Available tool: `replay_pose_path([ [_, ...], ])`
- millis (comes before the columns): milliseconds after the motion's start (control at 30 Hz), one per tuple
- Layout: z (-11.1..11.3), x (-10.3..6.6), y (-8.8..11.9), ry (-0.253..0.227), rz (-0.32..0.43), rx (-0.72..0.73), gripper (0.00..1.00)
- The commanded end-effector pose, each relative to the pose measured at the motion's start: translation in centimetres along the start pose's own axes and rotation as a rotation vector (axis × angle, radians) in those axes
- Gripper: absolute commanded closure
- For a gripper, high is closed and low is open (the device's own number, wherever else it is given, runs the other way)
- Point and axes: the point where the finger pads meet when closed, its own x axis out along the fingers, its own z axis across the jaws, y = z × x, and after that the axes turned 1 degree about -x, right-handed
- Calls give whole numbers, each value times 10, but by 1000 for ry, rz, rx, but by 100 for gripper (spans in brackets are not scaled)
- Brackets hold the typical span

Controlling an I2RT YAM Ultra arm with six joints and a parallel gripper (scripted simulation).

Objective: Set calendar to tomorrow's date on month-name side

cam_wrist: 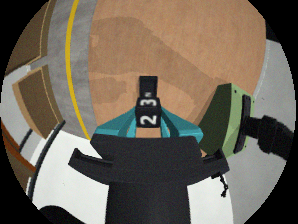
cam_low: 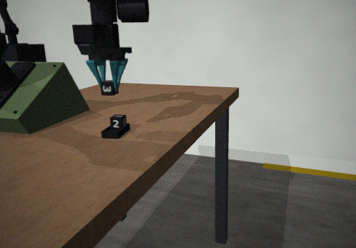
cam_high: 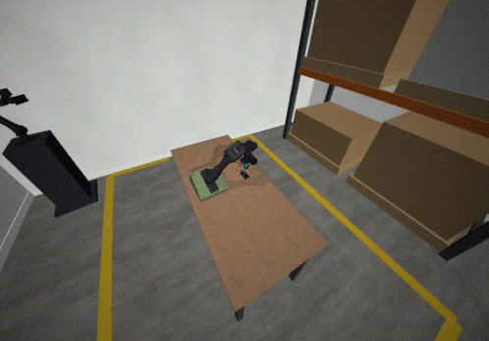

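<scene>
One green wedge-shaped base sits leftmost on the table in the exterior view. Next, the gripper grips one black cube above the tabletop, its white 3 turned sideways. Slightly further right, the black tray rests on the table, holding the other cube with an upright 2. Rightmost stands a dark table leg.
</scene>
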Motion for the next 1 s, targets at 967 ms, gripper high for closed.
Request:
replay_pose_path([
  [967, -8, -3, -38, -22, -1, -622, 73],
])
